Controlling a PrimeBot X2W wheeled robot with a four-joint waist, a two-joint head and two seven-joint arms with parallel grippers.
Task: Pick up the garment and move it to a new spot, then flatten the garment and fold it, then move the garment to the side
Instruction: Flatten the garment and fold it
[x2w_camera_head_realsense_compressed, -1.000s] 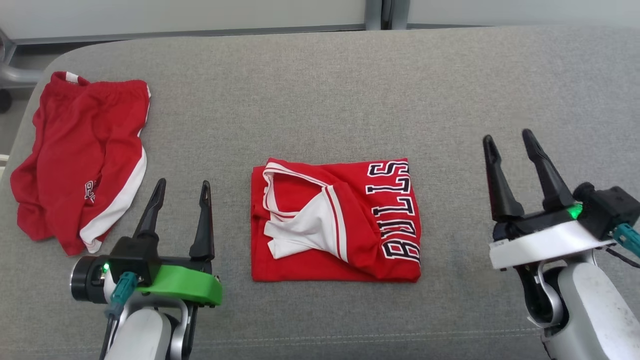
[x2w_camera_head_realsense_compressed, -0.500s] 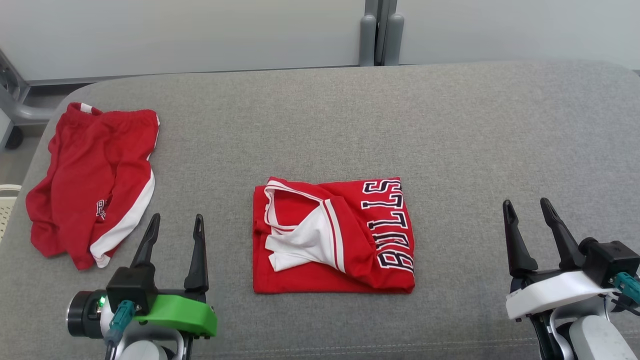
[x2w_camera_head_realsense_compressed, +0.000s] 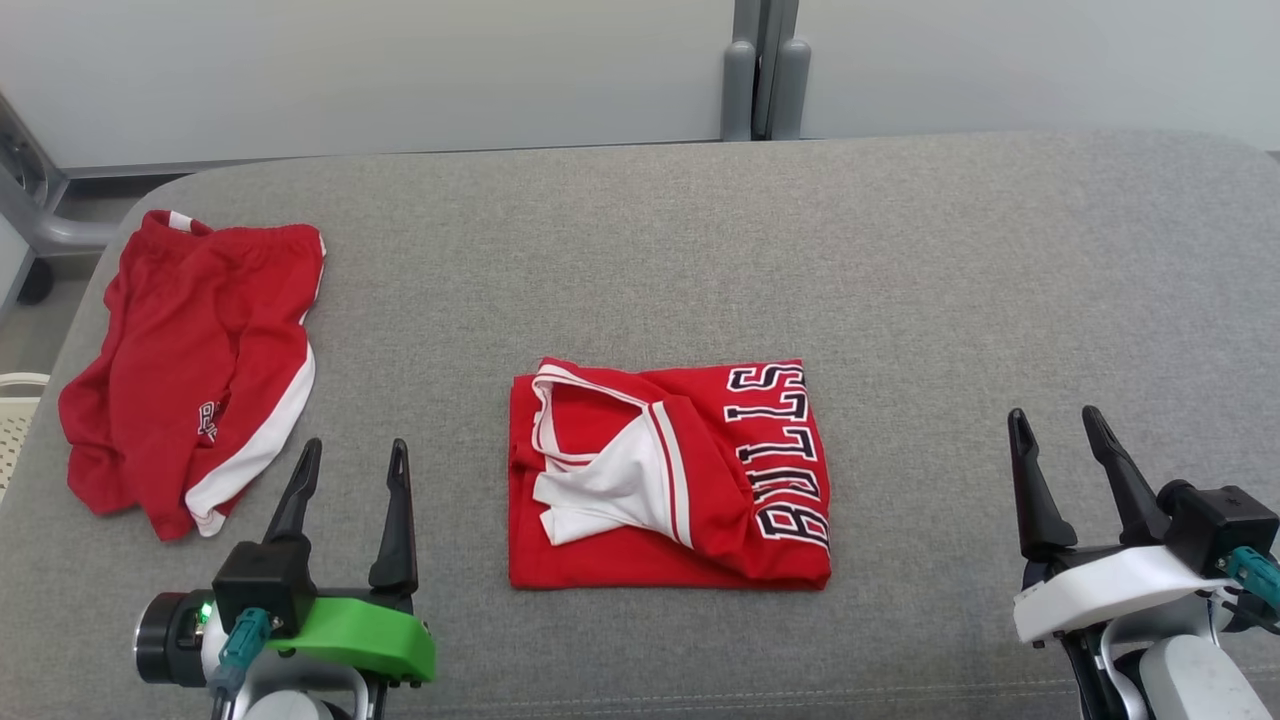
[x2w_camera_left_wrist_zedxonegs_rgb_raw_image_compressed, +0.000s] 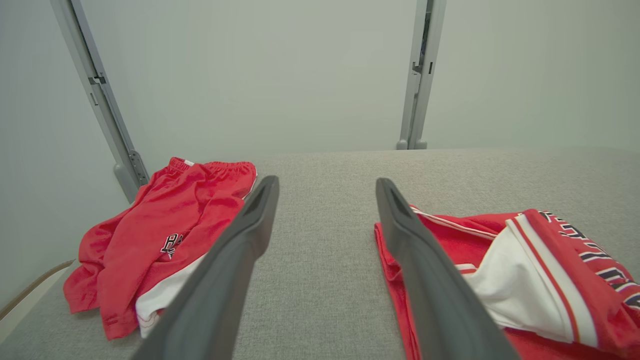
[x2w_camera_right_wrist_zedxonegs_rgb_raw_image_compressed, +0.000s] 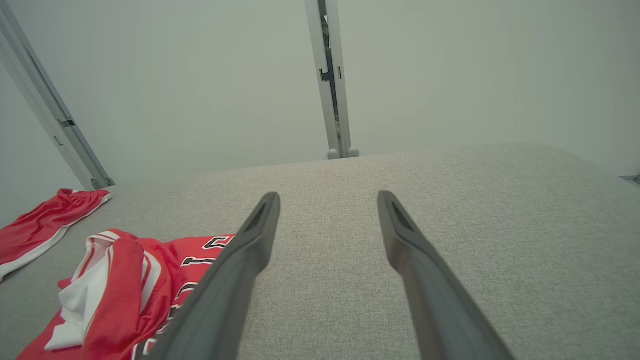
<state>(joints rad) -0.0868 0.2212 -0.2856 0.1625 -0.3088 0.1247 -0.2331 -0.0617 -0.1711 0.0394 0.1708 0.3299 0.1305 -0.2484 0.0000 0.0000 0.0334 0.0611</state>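
Folded red jersey (x2w_camera_head_realsense_compressed: 668, 480) right of crumpled shorts (x2w_camera_head_realsense_compressed: 190, 370)

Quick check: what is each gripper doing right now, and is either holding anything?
Left gripper: open, holding nothing.
Right gripper: open, holding nothing.

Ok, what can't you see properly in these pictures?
1. Lettering on the red shorts: head view, a fold of cloth covers most of it.
2. Lower layers of the folded Bulls jersey: every view, the top layer covers them.
3. Jersey's near edge: left wrist view, cut off at the bottom edge, partly behind a finger of the left gripper.
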